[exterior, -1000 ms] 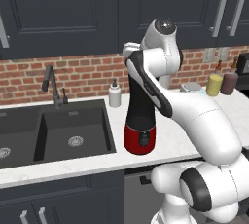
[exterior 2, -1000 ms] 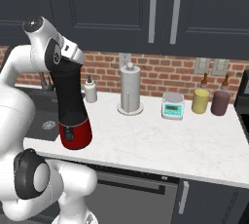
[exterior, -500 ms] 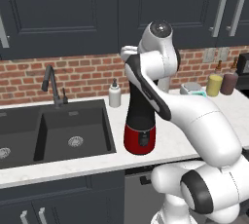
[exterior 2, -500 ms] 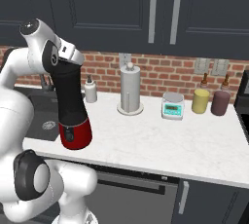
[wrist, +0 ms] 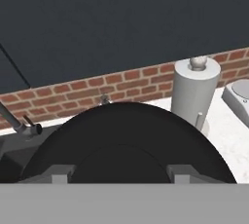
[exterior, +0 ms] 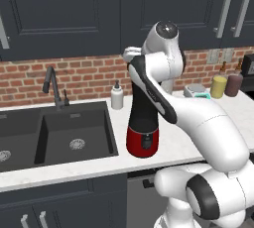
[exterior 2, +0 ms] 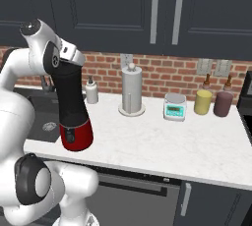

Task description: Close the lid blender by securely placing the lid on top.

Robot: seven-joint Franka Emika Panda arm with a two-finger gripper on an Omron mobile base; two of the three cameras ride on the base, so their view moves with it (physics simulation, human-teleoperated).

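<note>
The blender [exterior: 143,123] stands on the counter by the sink, a tall black jar [exterior 2: 71,102] on a glossy red base [exterior 2: 76,135]. My gripper [exterior 2: 70,62] sits right at the jar's top, also seen from the left as the gripper [exterior: 133,59]. In the hand view the lid [wrist: 127,135] is a wide black disc just below the camera. The gripper [wrist: 121,173] is shut on the lid, with one grey fingertip [wrist: 62,172] on each side of the raised middle. In the base views I cannot tell the lid from the jar's rim.
A white paper-towel roll [exterior 2: 132,90] stands right of the blender, with a small soap bottle [exterior: 117,96] to its left. The sink [exterior: 74,133] and faucet [exterior: 52,85] lie to the left. A scale [exterior 2: 174,107] and two jars [exterior 2: 202,102] stand far right. Dark cabinets hang overhead.
The hand has sunk a little toward the jar's top with the lid in it. The blender has not moved.
</note>
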